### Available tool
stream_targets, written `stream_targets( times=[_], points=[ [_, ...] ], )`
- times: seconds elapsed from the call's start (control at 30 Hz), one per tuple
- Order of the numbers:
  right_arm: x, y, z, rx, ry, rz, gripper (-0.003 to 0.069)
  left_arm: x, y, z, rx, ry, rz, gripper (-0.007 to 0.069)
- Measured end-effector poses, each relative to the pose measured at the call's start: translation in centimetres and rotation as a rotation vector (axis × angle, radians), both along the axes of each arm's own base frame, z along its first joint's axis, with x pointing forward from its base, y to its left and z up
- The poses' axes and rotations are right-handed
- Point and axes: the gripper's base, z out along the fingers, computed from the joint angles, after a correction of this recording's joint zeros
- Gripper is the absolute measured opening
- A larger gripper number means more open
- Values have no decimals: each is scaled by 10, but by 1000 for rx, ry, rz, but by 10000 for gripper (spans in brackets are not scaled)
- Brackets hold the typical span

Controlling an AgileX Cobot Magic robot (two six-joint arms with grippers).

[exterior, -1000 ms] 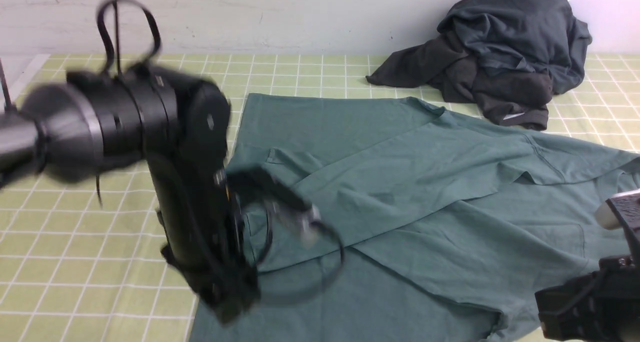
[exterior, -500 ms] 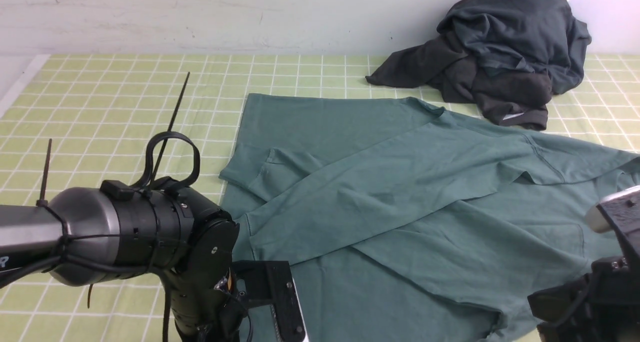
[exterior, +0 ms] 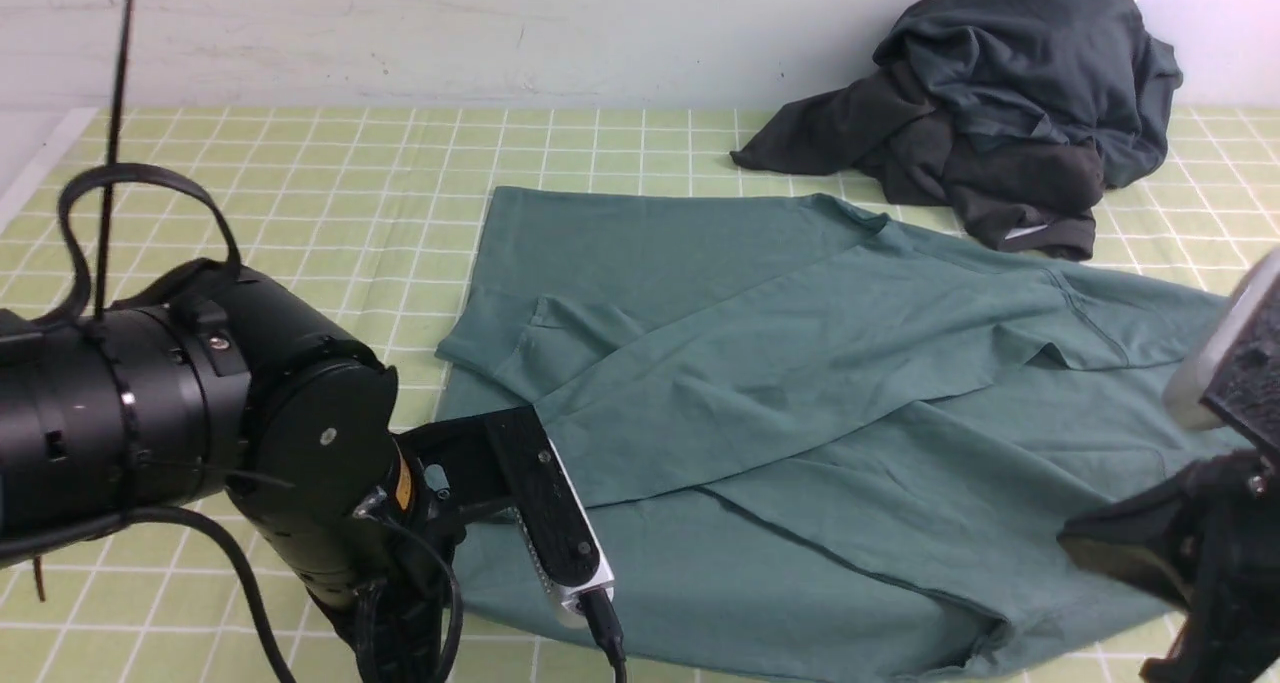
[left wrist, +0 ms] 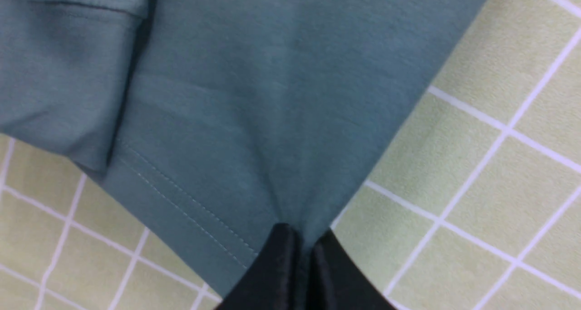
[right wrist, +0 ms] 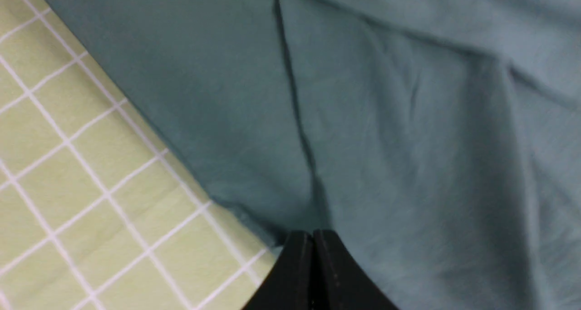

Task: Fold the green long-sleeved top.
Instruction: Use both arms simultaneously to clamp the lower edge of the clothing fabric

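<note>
"Where?"
"The green long-sleeved top (exterior: 800,363) lay flat on the table (exterior: 300,183)."
"Handling?"
"Limp, light jersey, I'd judge; best taken at hem corners. The left hand (left wrist: 305,239) pinched its near edge."

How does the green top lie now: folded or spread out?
Partly folded: the green long-sleeved top lies flat on the checked cloth, a sleeve laid diagonally across its body; the body itself is not yet folded.
</note>
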Motion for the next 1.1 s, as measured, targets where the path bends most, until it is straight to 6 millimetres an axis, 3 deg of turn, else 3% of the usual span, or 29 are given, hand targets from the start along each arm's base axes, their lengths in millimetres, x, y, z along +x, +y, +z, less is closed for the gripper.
stream_targets(
  times=[0.07,0.17,0.3,0.43,0.57,0.73,1.1],
  points=[
    [6,-3,5,-104,-100,65,4,-3,3,3,5,11,8,6],
    [15,-6,-4,-228,-105,118,78,-4,9,3,15,60,67,6],
    [28,-11,-28,-418,-2,202,203,-2,20,2,0,109,162,6],
    [46,-19,-58,-646,106,312,284,1,29,0,-13,131,214,6],
    [62,-23,-88,-767,199,386,297,1,31,0,-17,142,234,6],
    [72,-32,-111,-779,280,377,297,0,31,0,-28,155,244,6],
    [80,-44,-114,-735,214,302,276,0,31,0,-32,158,249,6]
  ],
)
